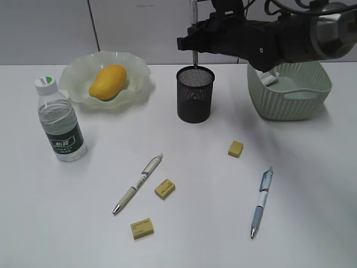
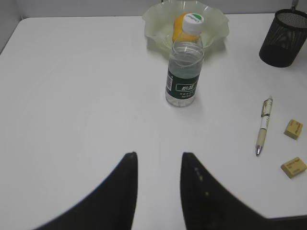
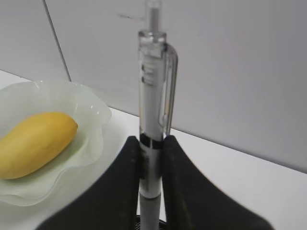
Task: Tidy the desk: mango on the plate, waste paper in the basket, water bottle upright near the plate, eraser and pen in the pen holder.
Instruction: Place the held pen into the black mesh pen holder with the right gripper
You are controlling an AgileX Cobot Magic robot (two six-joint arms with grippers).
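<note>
Right gripper [image 3: 152,165] is clamped on a clear pen [image 3: 153,110], held upright, tip directly over the pen holder [image 1: 195,94]; can't tell if the tip is inside the cup. Left gripper [image 2: 158,165] hangs over bare desk [image 2: 72,96], fingers apart, nothing between them.

Relative to the pen holder: plate [image 1: 75,75] with mango [image 1: 107,82] to its left, water bottle [image 1: 59,120] upright further left and nearer the camera, basket [image 1: 290,92] to its right with waste paper [image 1: 269,78] inside. In front of it: white pen [image 1: 138,183], blue pen [image 1: 261,202], three yellow erasers [image 1: 164,188].
</note>
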